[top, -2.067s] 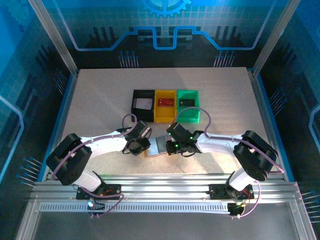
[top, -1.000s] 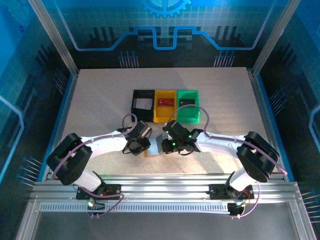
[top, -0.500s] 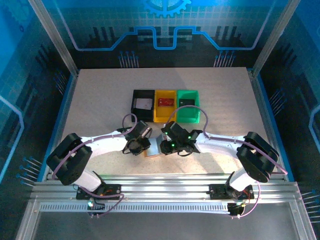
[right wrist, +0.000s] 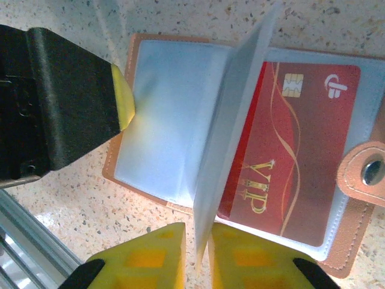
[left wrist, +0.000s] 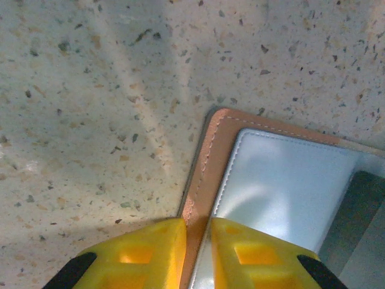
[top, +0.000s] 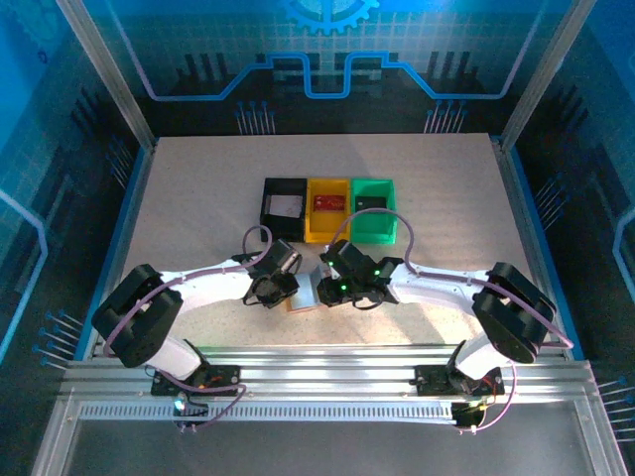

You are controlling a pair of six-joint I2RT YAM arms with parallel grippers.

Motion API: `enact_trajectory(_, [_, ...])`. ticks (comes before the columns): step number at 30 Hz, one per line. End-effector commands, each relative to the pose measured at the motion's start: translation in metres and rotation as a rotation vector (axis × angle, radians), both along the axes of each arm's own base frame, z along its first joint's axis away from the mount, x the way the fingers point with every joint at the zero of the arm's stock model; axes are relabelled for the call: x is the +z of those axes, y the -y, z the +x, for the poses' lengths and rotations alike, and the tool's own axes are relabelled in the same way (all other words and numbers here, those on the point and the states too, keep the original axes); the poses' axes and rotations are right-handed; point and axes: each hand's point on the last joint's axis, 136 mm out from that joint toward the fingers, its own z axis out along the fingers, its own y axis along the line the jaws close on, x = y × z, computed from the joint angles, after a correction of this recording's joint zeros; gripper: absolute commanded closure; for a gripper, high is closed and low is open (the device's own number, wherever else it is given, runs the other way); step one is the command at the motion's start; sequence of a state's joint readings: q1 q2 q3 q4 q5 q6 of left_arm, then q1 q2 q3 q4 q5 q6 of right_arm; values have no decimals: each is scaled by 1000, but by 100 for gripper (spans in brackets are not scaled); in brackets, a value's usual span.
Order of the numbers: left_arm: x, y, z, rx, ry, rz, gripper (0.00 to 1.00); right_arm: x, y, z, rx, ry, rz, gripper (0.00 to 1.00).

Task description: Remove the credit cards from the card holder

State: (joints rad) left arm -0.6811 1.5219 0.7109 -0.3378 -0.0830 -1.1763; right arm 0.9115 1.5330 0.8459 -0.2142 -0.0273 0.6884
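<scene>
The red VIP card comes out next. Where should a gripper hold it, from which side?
Probably a short end of the red card, coming in low: it lies flat under clear film in the card holder, the snap-tab border closes one long side and the upright clear leaf in the right gripper covers the other. Where the pocket opens, I cannot tell.

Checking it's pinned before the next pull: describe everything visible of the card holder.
The card holder lies open on the speckled table: tan leather, snap tab, clear sleeves. One sleeve stands up, pinched by the right claw; a red VIP card shows beside it. The left claw presses the edge opposite the tab.
</scene>
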Motion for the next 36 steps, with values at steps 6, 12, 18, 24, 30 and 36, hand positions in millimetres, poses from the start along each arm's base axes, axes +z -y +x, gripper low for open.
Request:
enact_trajectory(6, [-37,-2,-40,-67,-152,20,80,17,-13,-2,25,21,52,80])
enact_trajectory(12, [-35,-1,-39,-67,-148,15,80,20,-14,-2,30,25,58,79])
enact_trajectory(18, [-31,-1,-38,-70,-138,15,80,25,-16,-4,38,32,67,78])
enact_trajectory(24, [-25,-1,-37,-73,-125,10,80,25,-18,-6,44,30,69,78])
enact_trajectory(30, [-19,-1,-36,-75,-109,7,79,25,-19,-8,47,28,70,78])
enact_trajectory(36, [-13,-3,-35,-75,-97,7,79,24,-19,-9,52,25,66,78])
